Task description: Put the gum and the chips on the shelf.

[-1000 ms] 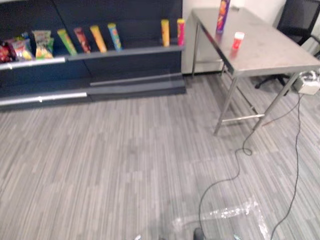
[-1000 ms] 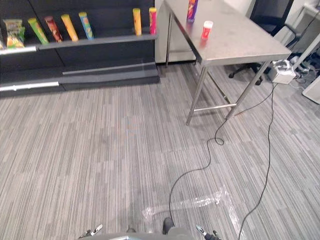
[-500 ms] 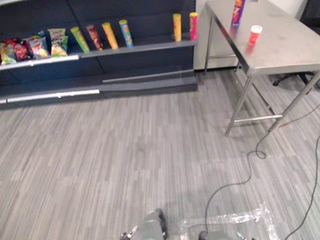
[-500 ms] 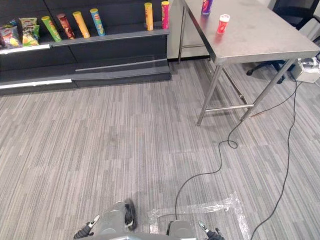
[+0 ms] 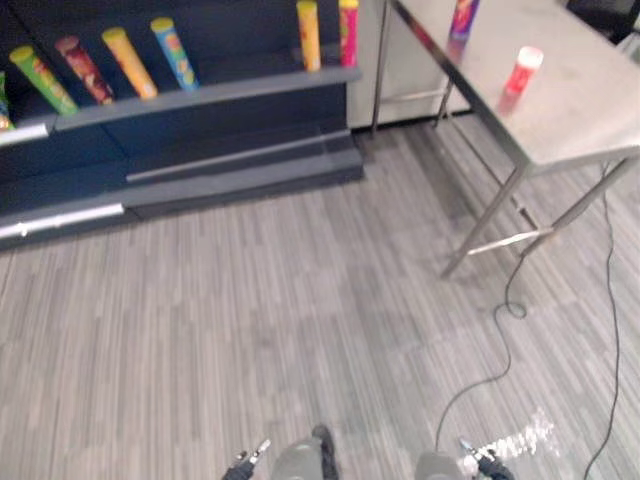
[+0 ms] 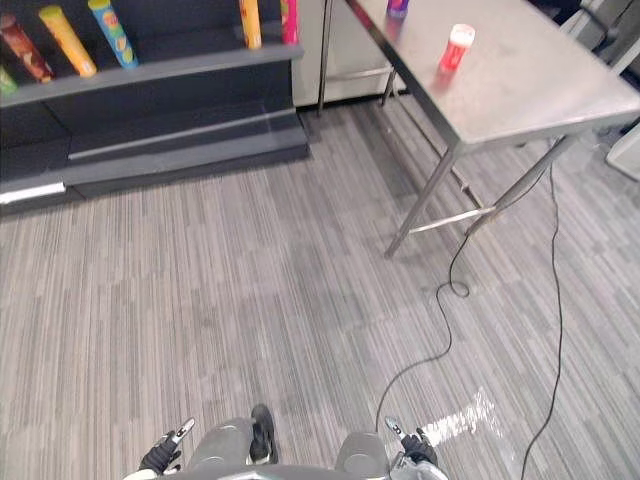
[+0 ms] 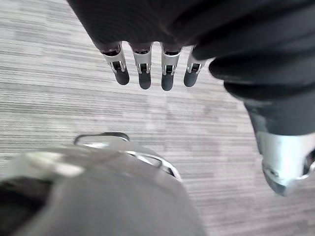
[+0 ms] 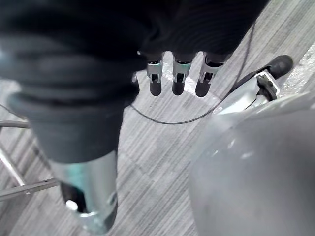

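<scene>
Toward the upper right of the head views, a bare stainless steel table [image 5: 585, 110] carries both task items. A small red gum bottle with a white cap [image 5: 522, 70] stands upright near the table's middle. A tall purple chips can [image 5: 462, 18] stands well beyond it at the frame's top edge, its upper part cut off.

Across the upper left runs a dark blue-grey shelf unit [image 5: 220, 95] with slim snack tubes on its ledge. A green tube [image 5: 42, 80], a dark red tube [image 5: 82, 68], a yellow tube [image 5: 128, 62] and a blue tube [image 5: 173, 52] lean back together. An orange tube [image 5: 308, 35] and a pink tube [image 5: 348, 30] stand upright near the ledge's right end.

Grey striped carpet [image 5: 250, 330] covers the floor between. At the bottom edge, the left hand [image 6: 163, 455] and the right hand [image 6: 410, 450] hang low, well apart from table and shelf. Its wrist view shows the left hand's fingers [image 7: 143, 71] straight and relaxed above the carpet, thumb apart, holding nothing. The right hand's fingers [image 8: 179, 73] hang the same way, also empty.
</scene>
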Motion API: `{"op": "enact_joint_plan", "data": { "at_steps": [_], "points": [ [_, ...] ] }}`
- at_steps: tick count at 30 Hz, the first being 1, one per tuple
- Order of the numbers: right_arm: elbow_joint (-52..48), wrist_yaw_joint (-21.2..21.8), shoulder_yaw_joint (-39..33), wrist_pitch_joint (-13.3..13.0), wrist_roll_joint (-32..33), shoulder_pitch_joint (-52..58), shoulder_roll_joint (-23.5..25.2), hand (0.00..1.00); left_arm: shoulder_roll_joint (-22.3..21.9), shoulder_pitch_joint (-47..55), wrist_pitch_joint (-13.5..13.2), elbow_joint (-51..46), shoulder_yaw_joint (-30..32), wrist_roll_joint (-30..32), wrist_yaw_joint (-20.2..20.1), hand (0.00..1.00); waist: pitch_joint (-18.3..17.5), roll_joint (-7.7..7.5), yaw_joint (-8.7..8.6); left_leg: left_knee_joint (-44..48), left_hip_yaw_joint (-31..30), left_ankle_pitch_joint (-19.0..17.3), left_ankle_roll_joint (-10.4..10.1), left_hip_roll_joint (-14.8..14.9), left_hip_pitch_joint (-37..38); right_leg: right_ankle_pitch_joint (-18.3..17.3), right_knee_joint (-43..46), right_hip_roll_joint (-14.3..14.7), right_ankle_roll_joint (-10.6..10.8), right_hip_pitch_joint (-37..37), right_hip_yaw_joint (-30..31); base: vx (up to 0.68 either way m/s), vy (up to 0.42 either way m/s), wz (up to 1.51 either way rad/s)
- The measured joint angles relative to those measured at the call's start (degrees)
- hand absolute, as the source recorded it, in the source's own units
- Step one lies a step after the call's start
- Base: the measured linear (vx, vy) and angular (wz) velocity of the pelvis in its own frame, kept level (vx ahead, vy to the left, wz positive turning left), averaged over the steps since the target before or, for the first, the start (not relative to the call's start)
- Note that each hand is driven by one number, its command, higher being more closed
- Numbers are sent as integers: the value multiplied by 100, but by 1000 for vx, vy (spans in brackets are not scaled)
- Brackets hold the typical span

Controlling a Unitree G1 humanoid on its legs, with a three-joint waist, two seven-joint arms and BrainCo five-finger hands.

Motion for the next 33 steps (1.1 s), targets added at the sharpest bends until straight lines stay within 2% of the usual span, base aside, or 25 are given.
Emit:
{"op": "enact_joint_plan", "data": {
  "at_steps": [1, 2, 3, 5, 7, 8, 9, 10, 11, 12, 14, 16, 19, 20, 21, 22, 24, 25, 26, 28, 29, 30, 31, 32, 33],
  "points": [
    [-78, 3, 127, -10, -1, 29, -32, 0, 12, 2, -3, 0, -80, 145, 0, 0, 8, 9, -8, -385, 4, 0, 0, -59, 539, -475, 504, 47, -143, -262, -337, 352, 76, -3],
    [-137, 4, 222, -13, -1, 53, -58, 0, -1, 1, -1, 6, -84, 174, -2, 0, 19, 33, -15, -541, 9, 0, -1, -68, 734, -679, 573, 74, -214, -369, -525, 398, 22, -3],
    [-182, 18, 309, -35, 0, 63, -102, 0, -31, 1, 6, 12, -72, 229, -5, 0, 27, 72, -29, -769, 18, 0, -2, -72, 1047, -989, 473, 146, -267, -602, -847, 254, 3, 0],
    [-189, 28, 394, -56, 2, 62, -141, 0, -66, -2, 17, 23, 0, 342, -17, 0, 35, 102, -42, -1005, -5, -24, -37, -59, 1351, -1227, -187, 289, -320, -942, -1234, 277, -66, 9],
    [-204, 32, 429, -55, 3, 75, -185, 0, -156, -2, 47, 18, 206, 380, -52, 0, 69, 171, -44, -1121, -42, -147, -241, 58, 1572, -1176, -1522, 520, -260, -1095, -1443, 371, -192, 17],
    [-220, 29, 427, -55, 3, 110, -181, 0, -214, 5, 73, 22, 405, 390, -55, 0, 71, 188, -45, -1142, -73, -255, -411, 124, 1655, -949, -2621, 632, -210, -1101, -1450, 413, -269, 27],
    [-242, 31, 427, -55, 2, 183, -162, 0, -230, 5, 78, 23, 502, 400, -60, 0, 67, 172, -43, -1143, -169, -375, -575, 155, 1761, -565, -3557, 639, -180, -1069, -1381, 378, -254, 32],
    [-248, 31, 426, -52, 2, 224, -153, 0, -256, 5, 79, 18, 593, 404, -61, 0, 66, 165, -47, -1134, -208, -435, -648, 165, 1833, -428, -3884, 614, -170, -1030, -1352, 458, -285, 44],
    [-251, 30, 431, -33, -3, 363, -143, 0, -364, 15, 82, 16, 746, 404, -58, 0, 53, 207, -50, -1155, -296, -574, -823, 283, 2012, 290, -3996, 673, -270, -885, -1394, 463, -264, 39],
    [-319, 24, 376, -19, 0, 406, -215, 0, -532, 24, 75, 16, 895, 415, -63, 0, 34, 419, -26, -1189, -288, -561, -854, 464, 2074, 62, -3695, 824, -469, -956, -1512, 460, -245, 34],
    [-376, 32, 361, -18, -2, 410, -224, 0, -619, -8, 71, -28, 940, 435, -77, 0, 10, 535, -37, -1217, -261, -241, -1004, 585, 2160, -402, -3196, 842, -597, -1046, -1636, 416, -249, 21],
    [-406, 30, 311, -11, -2, 432, -208, 0, -727, -4, 74, -54, 1127, 435, -81, 0, -22, 537, -40, -1081, -314, 51, -1089, 719, 2258, -778, -2945, 884, -630, -908, -1748, 380, -257, 20],
    [-406, 29, 224, -5, -4, 453, -184, 0, -747, -11, 76, -251, 1301, 427, -122, 0, -36, 525, -37, 646, -651, 363, -1285, 1035, 1628, -1106, -3005, 969, -685, -458, -1892, 317, -206, 22],
    [-441, 27, 231, -2, 2, 474, -188, 0, -772, -30, 74, -353, 1347, 350, -115, 0, -31, 509, -36, 1797, -944, 817, -1396, 1139, 1047, -1184, -3076, 979, -707, -267, -1925, 274, -112, 13],
    [-459, 22, 242, -1, 7, 484, -189, 0, -796, -32, 73, -407, 1345, 320, -114, 0, -4, 464, -25, 2333, -1068, 1054, -1422, 1187, 783, -1226, -3128, 993, -722, -168, -1917, 330, -87, -1],
    [-474, 8, 264, -1, 21, 485, -200, 0, -832, -48, 64, -489, 1337, 194, -121, 0, -14, 479, -15, 3530, -1070, 978, -1391, 1303, 214, -1283, -3248, 1028, -841, 115, -1868, 283, -8, -20],
    [-473, 1, 247, -3, 46, 475, -183, 0, -856, -56, 42, -496, 1311, 99, -126, 0, -32, 450, -9, 4033, -768, 684, -1323, 1365, -101, -1303, -3382, 1026, -869, 412, -1789, 291, 31, -31],
    [-474, 2, 236, -7, 50, 465, -173, 0, -864, -58, -31, -530, 1284, 91, -139, 0, -39, 443, 12, 4022, -472, 353, -1154, 1397, -374, -1307, -3571, 1018, -859, 695, -1685, 267, 97, -31],
    [-474, 0, 223, -7, 56, 461, -169, 0, -865, -55, -55, -557, 1279, 90, -155, 0, -43, 443, 20, 3896, -357, 257, -1092, 1427, -494, -1301, -3640, 1012, -842, 768, -1660, 299, 162, -37],
    [-480, -11, 213, -16, 70, 467, -136, 0, -836, -54, -132, -615, 1209, -92, -181, 0, -64, 392, 109, 2663, 22, 78, -899, 1444, -772, -1354, -3742, 882, -650, 919, -1480, 234, 197, -35],
    [-486, -14, 212, -18, 105, 463, -126, 0, -835, -55, -141, -620, 1204, -132, -182, 0, -62, 379, 127, 2224, 72, 83, -887, 1425, -786, -1384, -3742, 825, -592, 981, -1447, 262, 274, -24],
    [-532, -24, 211, -18, 149, 509, -98, 0, -827, -55, -155, -620, 1195, -137, -177, 0, -75, 343, 132, 1274, 96, 139, -816, 1340, -755, -1457, -3737, 684, -432, 1047, -1416, 269, 300, -6],
    [-567, -25, 214, -18, 184, 551, -80, 0, -822, -54, -165, -615, 1167, -137, -166, 0, -90, 330, 129, 771, 70, 252, -762, 1275, -727, -1503, -3727, 611, -338, 1079, -1410, 290, 353, -4],
    [-594, -38, 221, -33, 219, 609, -83, 0, -826, -31, -171, -599, 1105, -132, -154, 0, -135, 351, 136, -146, -128, 524, -748, 1135, -653, -1585, -3708, 500, -139, 1117, -1351, 321, 407, -11],
    [-575, -58, 230, -33, 219, 635, -129, 0, -848, -9, -171, -585, 1098, -137, -149, 0, -197, 387, 146, -369, -232, 1103, -921, 1011, -596, -1650, -3713, 402, 64, 1166, -1204, 338, 404, -18]
  ]
}}
